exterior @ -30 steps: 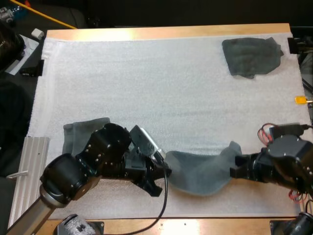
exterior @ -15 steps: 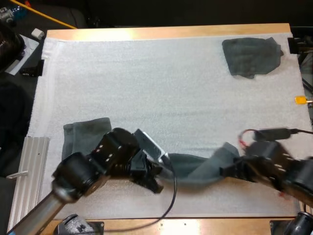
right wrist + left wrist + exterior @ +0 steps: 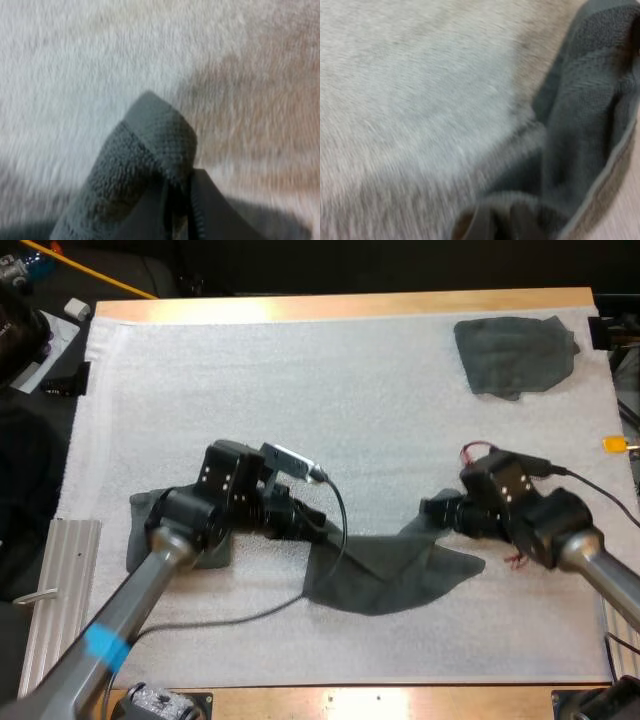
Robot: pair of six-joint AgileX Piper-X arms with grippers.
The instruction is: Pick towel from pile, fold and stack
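- The towel in work lies over the near half of the mat, closer to the table's near edge than its far one and about midway between the left and right edges.
- It is strung between the two hands, one corner to each. Holding it this way pulls the cloth wide so it can be laid flat, which I judge to be the step before folding.
- The right hand is clamped on the towel's right corner. In the right wrist view the hemmed corner stands up just past the dark fingers, which press on it from both sides.
- The left hand is at the towel's left corner. In the left wrist view the cloth bunches right at the hand and its hem runs off across the mat. In the high view that corner rises into the hand, so I judge it clamped on the cloth too.
- Between the hands the towel's middle sags toward the near edge and seems to rest on the mat, so only the held corners are raised.
- A folded towel lies near the left edge, partly under the left arm and apart from the held towel. This is probably where the stack is being built.
- A crumpled towel sits at the far right corner, well apart from both hands, and is what remains of the pile.
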